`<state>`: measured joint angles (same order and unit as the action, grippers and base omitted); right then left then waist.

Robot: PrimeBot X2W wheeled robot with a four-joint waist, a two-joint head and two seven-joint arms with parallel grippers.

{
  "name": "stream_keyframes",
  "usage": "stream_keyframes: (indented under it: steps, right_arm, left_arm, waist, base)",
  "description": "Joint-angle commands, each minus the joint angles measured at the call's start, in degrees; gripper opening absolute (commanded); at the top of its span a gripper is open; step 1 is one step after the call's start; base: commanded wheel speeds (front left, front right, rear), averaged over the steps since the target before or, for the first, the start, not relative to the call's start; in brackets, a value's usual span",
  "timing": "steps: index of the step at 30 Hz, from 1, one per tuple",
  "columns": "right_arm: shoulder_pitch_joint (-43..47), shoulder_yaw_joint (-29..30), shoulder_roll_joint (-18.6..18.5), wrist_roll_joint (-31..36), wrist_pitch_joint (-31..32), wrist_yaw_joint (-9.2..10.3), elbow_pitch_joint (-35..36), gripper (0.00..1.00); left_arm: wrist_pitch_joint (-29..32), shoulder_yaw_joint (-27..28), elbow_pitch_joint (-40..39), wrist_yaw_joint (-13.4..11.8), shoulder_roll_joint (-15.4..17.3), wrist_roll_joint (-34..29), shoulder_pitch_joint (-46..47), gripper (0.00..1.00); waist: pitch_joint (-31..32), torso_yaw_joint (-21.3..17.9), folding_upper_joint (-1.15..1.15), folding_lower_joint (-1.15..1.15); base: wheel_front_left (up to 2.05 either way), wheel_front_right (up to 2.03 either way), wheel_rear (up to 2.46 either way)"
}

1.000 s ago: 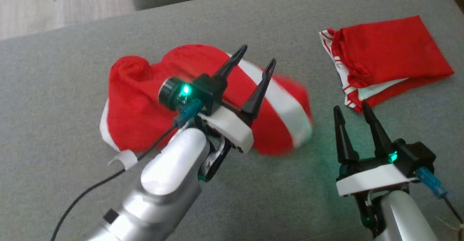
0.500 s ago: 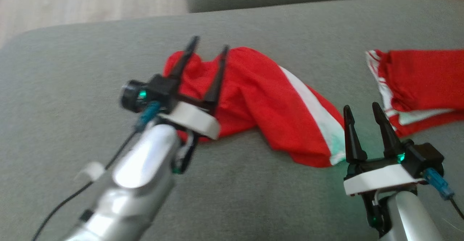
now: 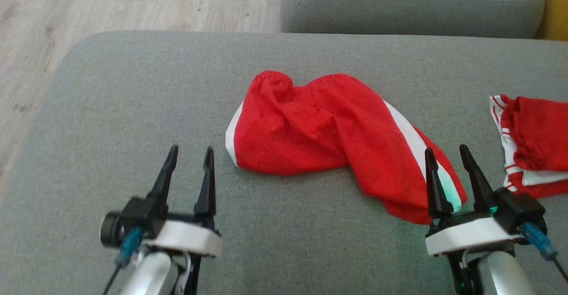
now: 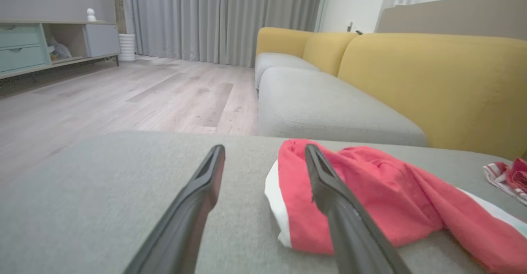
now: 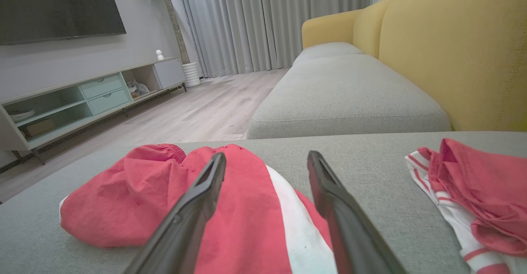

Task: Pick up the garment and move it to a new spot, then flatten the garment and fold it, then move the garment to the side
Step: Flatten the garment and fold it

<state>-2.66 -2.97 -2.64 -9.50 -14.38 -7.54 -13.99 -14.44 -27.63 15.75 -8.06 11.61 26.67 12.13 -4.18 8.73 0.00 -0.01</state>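
The garment (image 3: pixel 319 126) is a pair of red shorts with a white side stripe. It lies crumpled on the grey seat cushion (image 3: pixel 133 86), free of both grippers. My left gripper (image 3: pixel 191 149) stands open over bare cushion, left of the garment's white-edged end (image 4: pixel 276 195). In the left wrist view the left gripper (image 4: pixel 264 148) has nothing between its fingers. My right gripper (image 3: pixel 446 149) is open at the garment's lower right end, its left finger in front of the white stripe. The right wrist view shows the right gripper (image 5: pixel 266 155) pointing over the garment (image 5: pixel 164 195).
A second red cloth with white striped trim (image 3: pixel 537 139) lies at the cushion's right edge, close to my right gripper. Wooden floor (image 3: pixel 133 2) lies beyond the cushion's left and far edges. Another grey seat (image 3: pixel 412 6) and a yellow backrest (image 4: pixel 432 80) stand behind.
My left arm has drawn back from above the garment to the lower left. The garment has settled on the cushion. The head view has shifted, and the right gripper stays open.
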Motion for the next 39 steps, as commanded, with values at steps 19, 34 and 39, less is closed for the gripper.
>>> stream_keyframes:
  steps: [19,34,39]
  right_arm:
    - [-1.89,-1.00,-0.23,1.38,-0.62,0.05,1.32,1.00]
    - [-16.70,0.53,-0.23,9.08,3.37,0.05,-4.79,1.00]
    - [-26.89,0.56,-1.62,6.55,10.95,0.05,-14.91,1.00]
  left_arm:
    - [-0.55,7.33,-1.84,4.76,-4.74,-7.34,0.06,1.00]
    - [-0.55,9.10,-0.68,8.07,-7.60,-9.98,3.41,1.00]
    - [-0.55,8.56,0.05,9.04,-8.34,-10.29,5.27,1.00]
  waist:
    - [-1.02,-0.40,0.00,0.01]
    - [-10.79,3.41,0.00,0.01]
    - [-13.69,5.92,0.00,0.01]
  base:
    - [0.00,0.00,0.00]
    - [0.00,0.00,0.00]
    - [0.00,0.00,0.00]
